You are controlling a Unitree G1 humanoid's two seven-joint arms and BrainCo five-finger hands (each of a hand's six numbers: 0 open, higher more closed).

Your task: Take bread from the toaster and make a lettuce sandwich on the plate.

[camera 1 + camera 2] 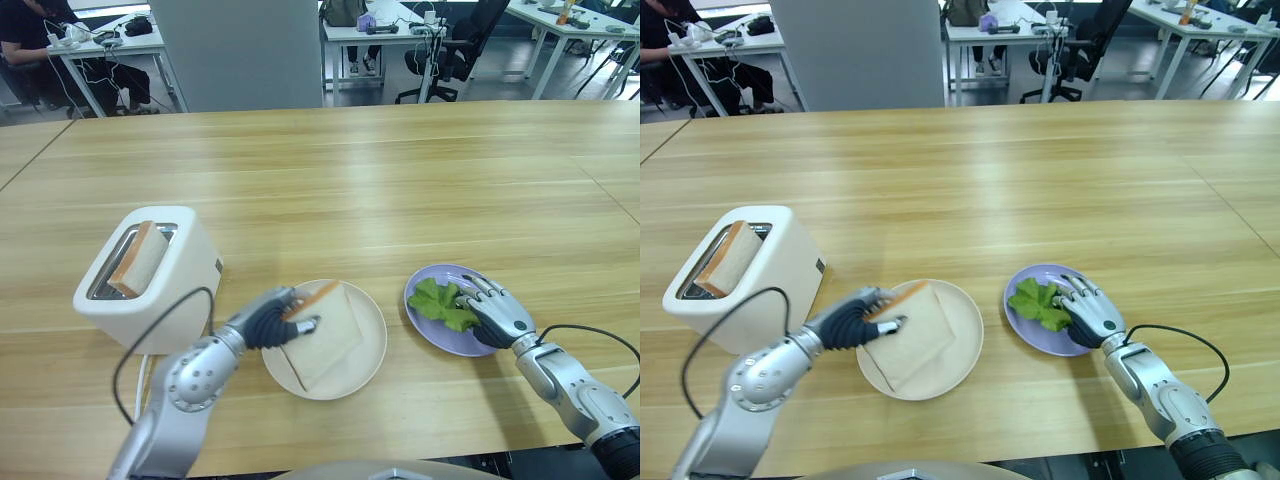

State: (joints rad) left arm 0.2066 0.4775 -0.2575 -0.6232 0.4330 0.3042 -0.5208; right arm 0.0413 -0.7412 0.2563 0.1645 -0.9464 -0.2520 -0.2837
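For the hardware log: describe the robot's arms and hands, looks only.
Both arms are silver-grey metal with rounded joint housings: left arm, right arm. The left hand and right hand are dark grey with silver parts. A thin black cable loops beside each forearm: left cable, right cable.

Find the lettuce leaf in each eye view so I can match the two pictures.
Left eye view: lettuce leaf lower right of centre, on the purple plate, by the right hand.
Right eye view: lettuce leaf just right of centre, lower half, same plate.
Shared landmark: the white toaster at far left.
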